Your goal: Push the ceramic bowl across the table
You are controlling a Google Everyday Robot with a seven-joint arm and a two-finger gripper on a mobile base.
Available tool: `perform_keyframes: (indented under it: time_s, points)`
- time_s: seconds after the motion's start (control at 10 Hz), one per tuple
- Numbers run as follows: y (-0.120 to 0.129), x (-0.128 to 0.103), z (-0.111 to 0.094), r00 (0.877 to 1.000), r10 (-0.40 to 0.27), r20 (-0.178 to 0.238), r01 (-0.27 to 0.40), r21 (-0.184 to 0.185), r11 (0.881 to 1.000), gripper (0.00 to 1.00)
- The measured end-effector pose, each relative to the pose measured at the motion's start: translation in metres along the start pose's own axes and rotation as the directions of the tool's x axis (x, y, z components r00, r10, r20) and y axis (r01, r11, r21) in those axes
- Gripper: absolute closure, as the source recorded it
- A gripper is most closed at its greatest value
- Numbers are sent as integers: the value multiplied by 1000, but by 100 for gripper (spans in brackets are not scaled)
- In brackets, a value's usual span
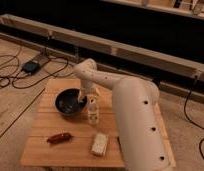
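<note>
The ceramic bowl [70,103] is round, glossy and dark, and sits on the left half of the light wooden slat table [50,152]. My white arm reaches in from the right, bends at an elbow above the table's far edge and comes down to the bowl. The gripper [85,96] is at the bowl's right rim, touching or just inside it. A small clear bottle [93,111] stands upright right next to the gripper and the bowl's right side.
A red-brown oblong item [60,137] lies near the front left of the table. A white packet [99,144] lies at the front middle. My arm's thick white body [140,125] covers the table's right side. Cables and a dark box [31,66] lie on the floor to the left.
</note>
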Motion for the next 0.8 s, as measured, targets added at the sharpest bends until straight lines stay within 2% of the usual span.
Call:
perform_keyframes:
  time_s: [0.4, 0.8]
  points:
    - [34, -3, 3, 999, 35, 9, -34, -79, 996, 20]
    - [71, -9, 10, 997, 77, 31, -71, -148, 986, 20]
